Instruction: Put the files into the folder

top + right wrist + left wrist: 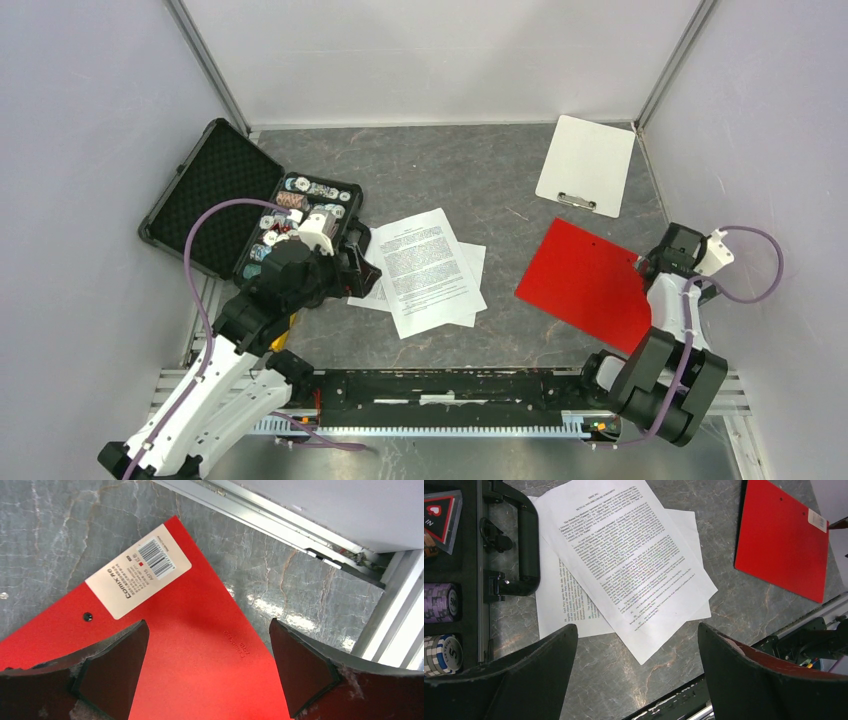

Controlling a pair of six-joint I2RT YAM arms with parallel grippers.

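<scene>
Printed files [430, 265] fanned flat mid-table, the top one's long axis running far to near, tilted slightly rightward, its heading at the far end. Closed red folder [590, 283] well apart on the right, long axis slanting near-right. Left gripper [345, 262] wide open over the files' left edge; right gripper [655, 265] wide open above the folder's labelled corner

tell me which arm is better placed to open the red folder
Right. The right gripper, open, is directly over the labelled corner of the closed red folder; the left gripper, also open, is away over the printed sheets.
</scene>
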